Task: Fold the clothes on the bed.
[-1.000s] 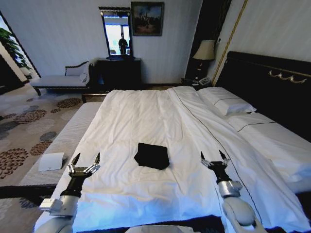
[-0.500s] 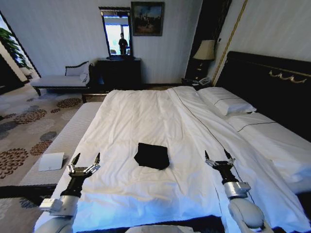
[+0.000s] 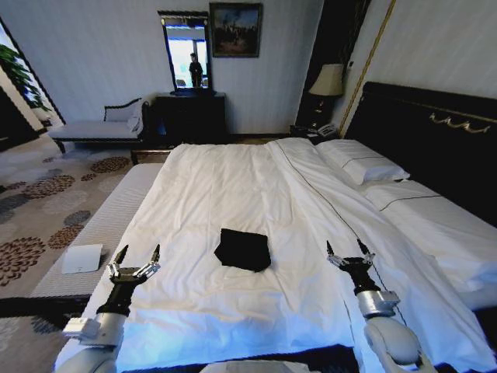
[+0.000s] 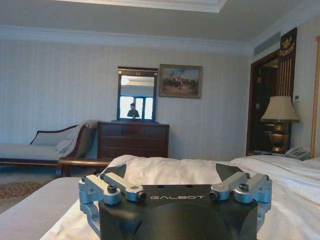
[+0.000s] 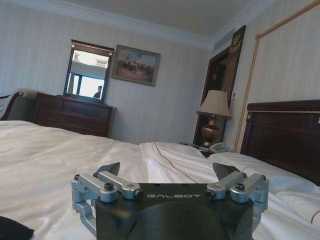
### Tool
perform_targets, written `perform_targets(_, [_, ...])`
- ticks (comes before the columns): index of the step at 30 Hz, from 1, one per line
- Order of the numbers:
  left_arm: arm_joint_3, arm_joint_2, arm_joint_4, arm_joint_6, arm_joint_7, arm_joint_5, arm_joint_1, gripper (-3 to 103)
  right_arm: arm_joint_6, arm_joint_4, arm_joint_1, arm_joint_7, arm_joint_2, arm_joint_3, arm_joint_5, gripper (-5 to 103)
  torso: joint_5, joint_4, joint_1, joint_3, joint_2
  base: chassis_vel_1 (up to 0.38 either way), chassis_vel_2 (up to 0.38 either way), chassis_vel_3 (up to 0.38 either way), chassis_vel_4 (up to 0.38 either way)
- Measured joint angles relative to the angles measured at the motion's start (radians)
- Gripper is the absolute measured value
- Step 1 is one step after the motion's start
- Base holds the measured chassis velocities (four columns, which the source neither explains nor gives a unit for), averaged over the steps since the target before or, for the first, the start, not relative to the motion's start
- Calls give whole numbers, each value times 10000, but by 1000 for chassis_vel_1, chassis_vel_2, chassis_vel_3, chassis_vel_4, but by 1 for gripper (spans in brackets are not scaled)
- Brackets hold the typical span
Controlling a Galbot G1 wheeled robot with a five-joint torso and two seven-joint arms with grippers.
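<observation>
The clothes lie as a compact black folded square on the white duvet of the bed, near its foot end. A dark corner of the clothes also shows in the right wrist view. My left gripper hovers open over the bed's near left edge, well apart from the fabric. To the right of the clothes my right gripper stands open, fingers pointing up the bed with nothing between them. The same open fingers appear in the left wrist view, and fingers in the right wrist view.
White pillows lie against the dark headboard. A pale bench runs along the bed's left side, holding a white folded item. A dresser with mirror, a chaise and a lamp stand at the far wall.
My right gripper has stayed almost in place, away from the clothes. The left gripper and the clothes have stayed put.
</observation>
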Motion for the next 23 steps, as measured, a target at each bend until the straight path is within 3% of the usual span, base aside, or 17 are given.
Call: perform_targets(23, [0, 0, 0, 0, 0, 1, 0, 100, -13, -9, 11, 14, 0, -13, 0, 100, 0, 0, 0, 0, 0, 0, 0, 0, 0])
